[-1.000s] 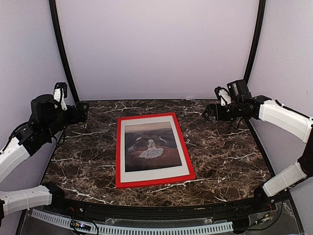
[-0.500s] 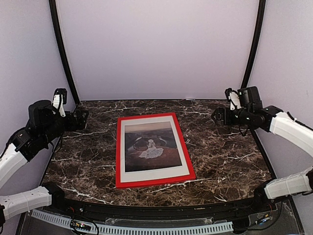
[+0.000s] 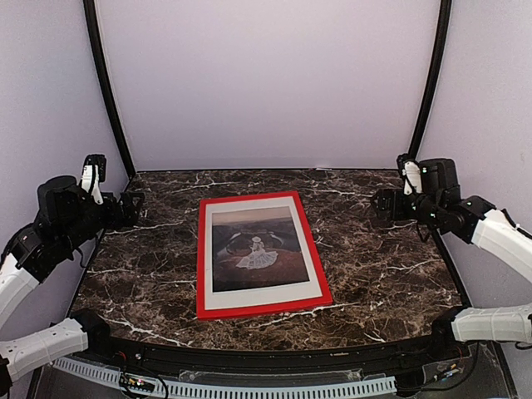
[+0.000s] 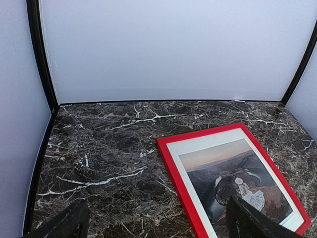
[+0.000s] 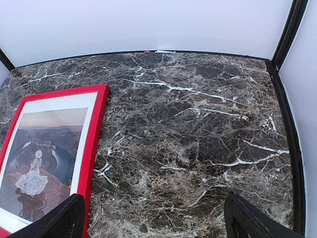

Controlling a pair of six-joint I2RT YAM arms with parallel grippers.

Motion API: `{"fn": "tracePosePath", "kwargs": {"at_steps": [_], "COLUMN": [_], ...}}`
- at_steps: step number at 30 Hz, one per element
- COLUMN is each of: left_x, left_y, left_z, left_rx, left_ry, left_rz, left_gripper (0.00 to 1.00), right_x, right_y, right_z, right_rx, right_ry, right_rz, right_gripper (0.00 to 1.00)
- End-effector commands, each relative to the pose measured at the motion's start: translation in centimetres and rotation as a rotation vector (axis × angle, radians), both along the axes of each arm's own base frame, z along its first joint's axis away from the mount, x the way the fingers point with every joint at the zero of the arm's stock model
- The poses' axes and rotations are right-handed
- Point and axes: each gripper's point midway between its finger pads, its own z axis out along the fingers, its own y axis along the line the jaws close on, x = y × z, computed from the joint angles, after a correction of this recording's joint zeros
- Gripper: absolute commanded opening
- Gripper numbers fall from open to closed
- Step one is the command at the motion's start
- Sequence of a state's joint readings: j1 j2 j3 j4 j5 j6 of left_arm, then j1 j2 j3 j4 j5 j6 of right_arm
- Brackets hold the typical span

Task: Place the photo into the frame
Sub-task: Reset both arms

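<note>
The red frame (image 3: pixel 204 258) lies flat, front up, in the middle of the marble table. The photo (image 3: pixel 254 247), a dark sepia scene with a pale figure and white margin, sits inside it. The frame's red edge (image 4: pixel 176 166) and the photo (image 4: pixel 230 171) also show in the left wrist view, as do the frame (image 5: pixel 94 131) and photo (image 5: pixel 42 158) in the right wrist view. My left gripper (image 3: pixel 133 206) hovers open above the table's left edge, apart from the frame. At the right edge my right gripper (image 3: pixel 381 204) hangs open, holding nothing.
The dark marble table (image 3: pixel 374 274) is enclosed by pale walls with black corner posts (image 3: pixel 104 83) at the back left and right. A black rail (image 3: pixel 249 353) runs along the near edge.
Both arms have drawn back outward and toward the near side, away from the frame, over the last second. The frame and photo have not moved.
</note>
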State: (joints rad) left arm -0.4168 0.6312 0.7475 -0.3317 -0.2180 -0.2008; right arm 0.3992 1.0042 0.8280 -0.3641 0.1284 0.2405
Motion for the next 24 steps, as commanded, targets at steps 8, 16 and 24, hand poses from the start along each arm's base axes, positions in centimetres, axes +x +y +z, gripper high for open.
{"fn": "tracePosePath", "kwargs": {"at_steps": [8, 16, 24], "left_x": [-0.56, -0.68, -0.64], "left_y": [0.59, 0.66, 0.66], "left_z": [-0.43, -0.94, -1.03], "left_rx": [0.005, 0.008, 0.009], "left_ry": [-0.019, -0.01, -0.011], "left_rz": [0.012, 0.013, 0.014], "left_gripper": [0.99, 0.99, 0.99], "right_x": [0.34, 0.15, 0.13], "right_y": [-0.1, 0.12, 0.34], "right_z": [0.95, 1.34, 1.31], "right_rx": [0.008, 0.028, 0.027], "right_ry": [-0.066, -0.082, -0.083], "right_rz": [-0.012, 0.0, 0.014], "right_gripper": [0.99, 0.99, 0.99]}}
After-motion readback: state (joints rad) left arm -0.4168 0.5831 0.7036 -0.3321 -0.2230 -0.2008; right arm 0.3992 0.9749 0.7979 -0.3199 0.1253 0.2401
